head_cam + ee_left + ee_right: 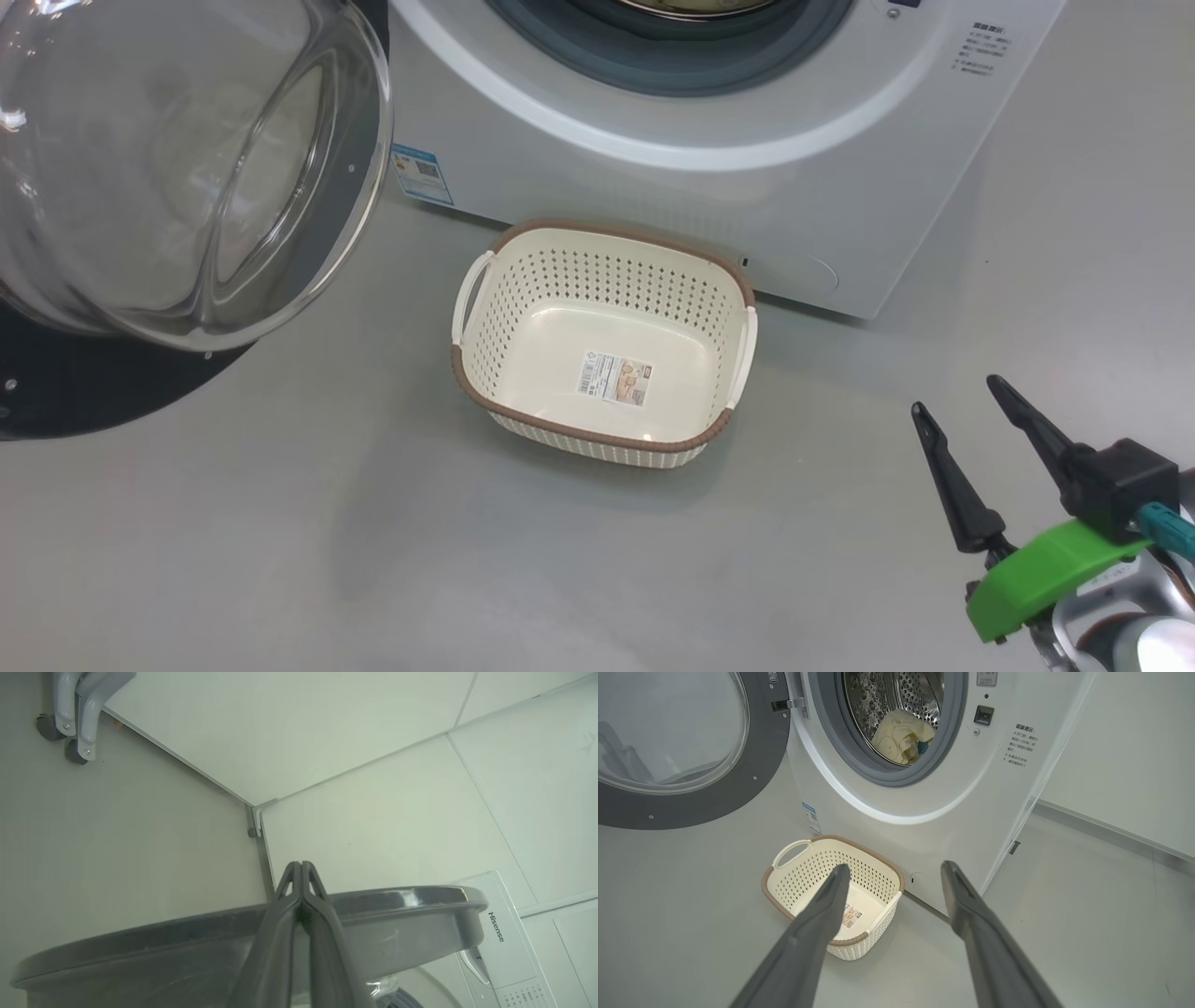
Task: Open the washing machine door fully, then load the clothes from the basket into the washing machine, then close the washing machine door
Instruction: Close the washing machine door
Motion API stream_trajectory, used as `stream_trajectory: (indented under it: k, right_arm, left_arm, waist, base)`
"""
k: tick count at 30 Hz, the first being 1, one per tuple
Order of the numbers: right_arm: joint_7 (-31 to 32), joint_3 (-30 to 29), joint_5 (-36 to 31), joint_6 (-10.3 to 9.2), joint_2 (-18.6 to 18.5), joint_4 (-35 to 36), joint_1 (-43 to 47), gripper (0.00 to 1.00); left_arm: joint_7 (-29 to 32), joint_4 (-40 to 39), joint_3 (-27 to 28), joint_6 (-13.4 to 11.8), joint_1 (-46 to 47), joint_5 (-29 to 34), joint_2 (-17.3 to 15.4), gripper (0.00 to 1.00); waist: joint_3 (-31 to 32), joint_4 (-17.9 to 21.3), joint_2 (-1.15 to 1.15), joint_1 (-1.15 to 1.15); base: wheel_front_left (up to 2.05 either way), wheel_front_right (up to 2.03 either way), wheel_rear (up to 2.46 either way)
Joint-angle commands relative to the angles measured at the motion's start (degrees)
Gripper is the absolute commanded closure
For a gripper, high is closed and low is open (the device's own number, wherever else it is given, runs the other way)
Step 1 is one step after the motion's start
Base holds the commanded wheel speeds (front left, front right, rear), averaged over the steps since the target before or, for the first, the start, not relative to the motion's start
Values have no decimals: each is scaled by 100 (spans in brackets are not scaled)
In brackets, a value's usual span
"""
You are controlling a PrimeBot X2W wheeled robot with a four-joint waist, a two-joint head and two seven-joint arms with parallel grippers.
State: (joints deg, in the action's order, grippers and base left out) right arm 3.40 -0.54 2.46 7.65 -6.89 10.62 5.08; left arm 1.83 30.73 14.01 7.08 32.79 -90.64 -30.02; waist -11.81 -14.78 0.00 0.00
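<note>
Your robot's right arm end
You are seeing the right gripper wearing black tapered fingers, a bright green bracket and a teal plug.

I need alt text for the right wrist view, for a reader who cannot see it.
The washing machine stands with its door swung open to the left and pale yellow clothes lying in its drum. On the floor before it sits the empty cream basket, partly behind the open right claw.

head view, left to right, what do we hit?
washing machine door → blue label sticker → basket → right gripper
</note>
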Motion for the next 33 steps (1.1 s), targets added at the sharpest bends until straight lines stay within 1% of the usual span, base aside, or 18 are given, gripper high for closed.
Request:
stream_trajectory:
  k: [1, 5, 15, 24, 27, 33]
  right_arm:
    - [19, 91, 38, -16, -123, 232, -197, 0]
    - [28, 82, 34, -16, -109, 238, -184, 0]
    - [56, 99, 32, -16, -117, 250, -192, 0]
    - [66, 131, 64, -16, -109, 230, -219, 0]
    - [63, 133, 74, -16, -109, 217, -229, 0]
    - [59, 141, 77, -16, -89, 211, -240, 0]
  left_arm:
    - [91, -140, 216, 40, 217, -48, -403, 100]
    - [314, -179, 218, 40, 187, -172, -351, 100]
    - [919, -590, 378, 40, 36, -488, -157, 100]
    - [1396, -831, 393, 40, -182, -502, 60, 100]
    - [1533, -872, 348, 40, -248, -400, 54, 100]
    - [1773, -928, 329, 41, -249, -413, 119, 100]
  waist:
    - [6, 3, 0, 0]
    - [20, -3, 0, 0]
    - [30, -57, 0, 0]
    - [61, -103, 0, 0]
    - [71, -112, 0, 0]
    - [89, -118, 0, 0]
  base:
    - [0, 0, 0]
    - [0, 0, 0]
    - [0, 0, 0]
    - [0, 0, 0]
    - [0, 0, 0]
    - [0, 0, 0]
